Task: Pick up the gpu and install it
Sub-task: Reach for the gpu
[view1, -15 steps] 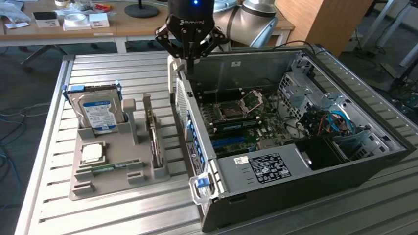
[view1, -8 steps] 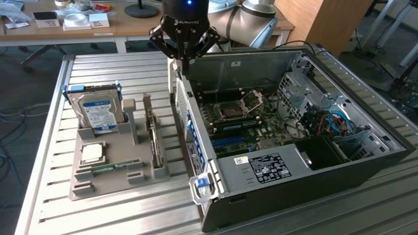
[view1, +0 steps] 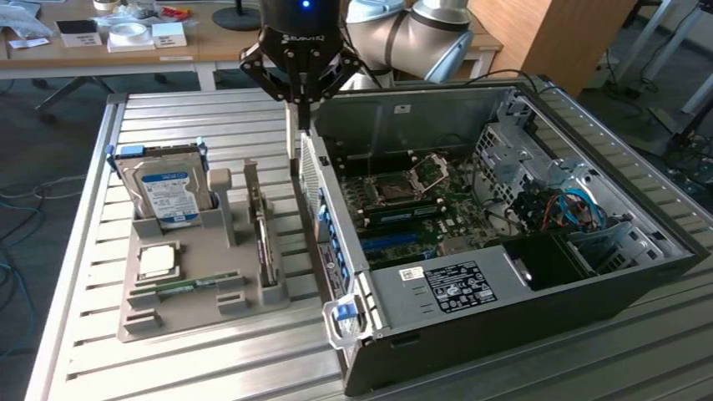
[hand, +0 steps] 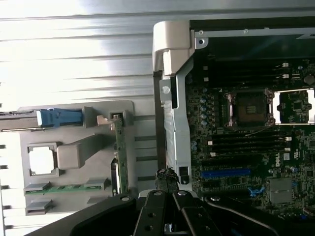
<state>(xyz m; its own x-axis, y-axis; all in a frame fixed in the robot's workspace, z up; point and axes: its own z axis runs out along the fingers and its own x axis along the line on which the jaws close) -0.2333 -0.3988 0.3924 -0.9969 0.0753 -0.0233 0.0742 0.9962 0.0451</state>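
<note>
The gpu (view1: pixel 262 234), a thin green card with a silver end bracket, stands on its edge in a slot of the grey holder tray (view1: pixel 156 326), on the exterior view's left of the open computer case (view1: pixel 624 284). In the wrist view the gpu (hand: pixel 118 147) shows edge-on in the tray (hand: pixel 74 118). My gripper (view1: pixel 293 163) hangs above the far end of the gap between the tray and the case's rear wall. It is shut, with nothing held. It is apart from the card, higher and a little towards the case. In the wrist view the gripper (hand: pixel 167 176) has its tips closed together.
The tray also carries a hard drive (view1: pixel 167 192) in a blue caddy, a CPU (view1: pixel 159 261) and a RAM stick (view1: pixel 184 286). Inside the case lies the motherboard with a blue slot (hand: pixel 224 173) and an open CPU socket (hand: pixel 246 108). A desk stands behind the slatted metal table.
</note>
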